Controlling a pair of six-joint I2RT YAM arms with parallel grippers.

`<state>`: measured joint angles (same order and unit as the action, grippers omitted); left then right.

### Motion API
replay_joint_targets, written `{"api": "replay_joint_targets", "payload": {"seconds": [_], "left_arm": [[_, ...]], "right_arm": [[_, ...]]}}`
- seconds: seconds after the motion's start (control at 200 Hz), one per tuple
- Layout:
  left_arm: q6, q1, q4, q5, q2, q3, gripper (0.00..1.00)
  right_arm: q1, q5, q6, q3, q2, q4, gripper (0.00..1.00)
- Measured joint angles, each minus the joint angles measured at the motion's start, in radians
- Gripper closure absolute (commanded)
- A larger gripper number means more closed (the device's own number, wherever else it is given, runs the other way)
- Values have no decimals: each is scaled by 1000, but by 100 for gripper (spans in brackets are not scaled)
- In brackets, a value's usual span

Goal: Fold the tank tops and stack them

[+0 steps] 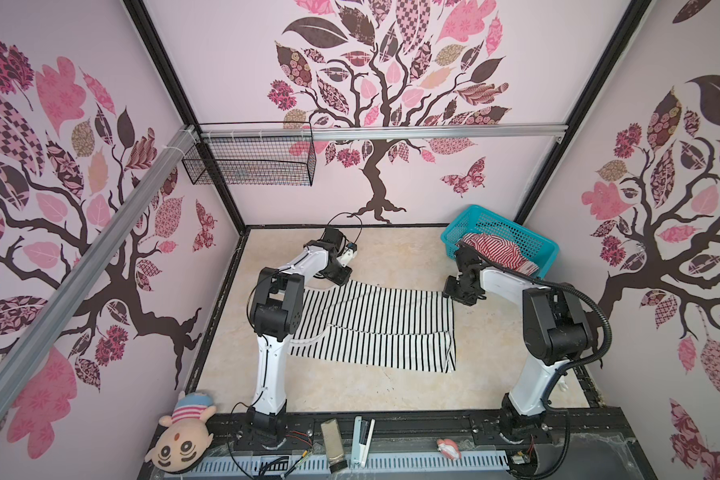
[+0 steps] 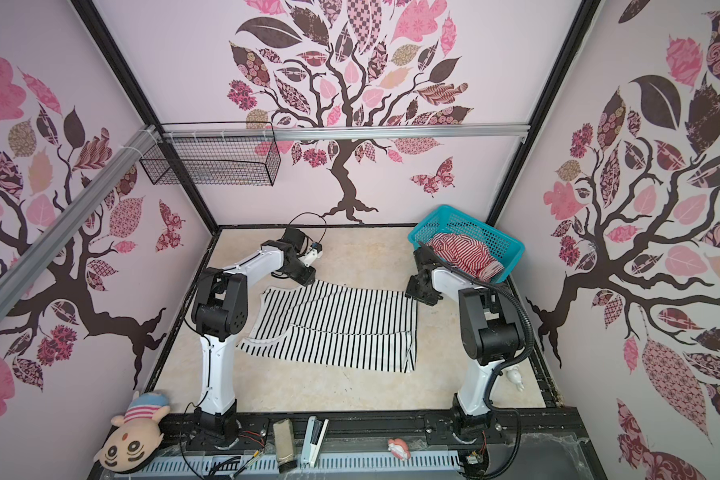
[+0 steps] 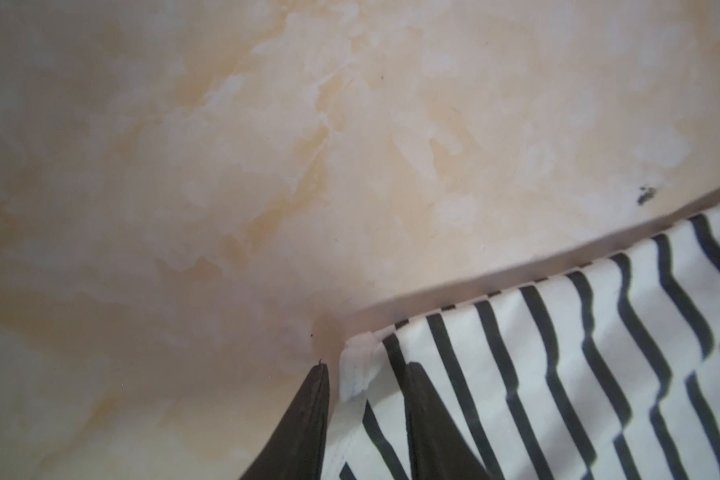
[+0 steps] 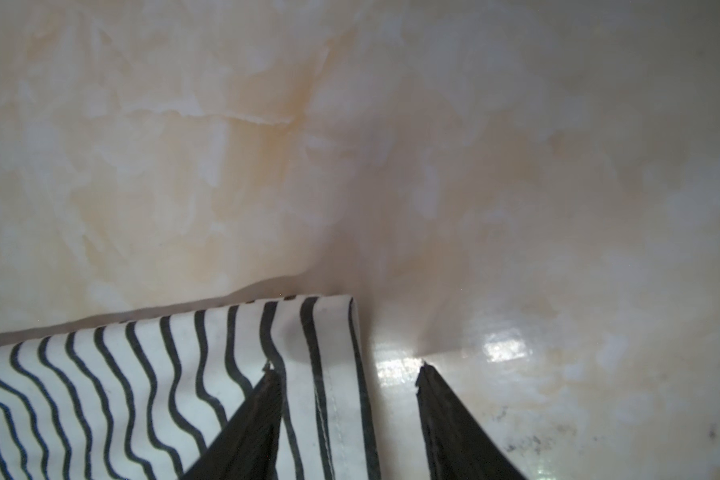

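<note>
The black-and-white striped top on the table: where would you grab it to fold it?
Probably by its two far corners, from above: the black-and-white tank top lies flat, so only edges can be pinched. The left gripper straddles the shoulder corner, the right gripper the hem corner.

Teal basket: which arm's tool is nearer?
Right. The right tool sits at the corner of the black-and-white top nearest the basket; the left tool sits at its other far corner, well away.

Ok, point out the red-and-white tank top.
The red-and-white tank top lies bunched in the teal basket, far right in both top views, behind the right arm.
</note>
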<state>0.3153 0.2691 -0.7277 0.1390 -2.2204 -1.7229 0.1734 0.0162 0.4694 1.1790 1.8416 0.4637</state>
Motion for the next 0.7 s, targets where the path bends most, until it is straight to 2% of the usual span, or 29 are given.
{"api": "replay_joint_targets", "payload": {"seconds": [0.205, 0.38, 0.52, 0.7], "left_arm": [[-1, 0, 2, -3, -29, -29, 65], [0, 0, -6, -3, -46, -54, 68], [2, 0, -16, 0, -56, -74, 78], [-5, 0, -24, 17, -56, -74, 93]], "right_arm": [[0, 0, -2, 7, 35, -2, 47], [-1, 8, -4, 34, 51, -7, 57], [-1, 22, -7, 36, 57, -11, 60], [-1, 49, -13, 36, 60, -20, 71]]}}
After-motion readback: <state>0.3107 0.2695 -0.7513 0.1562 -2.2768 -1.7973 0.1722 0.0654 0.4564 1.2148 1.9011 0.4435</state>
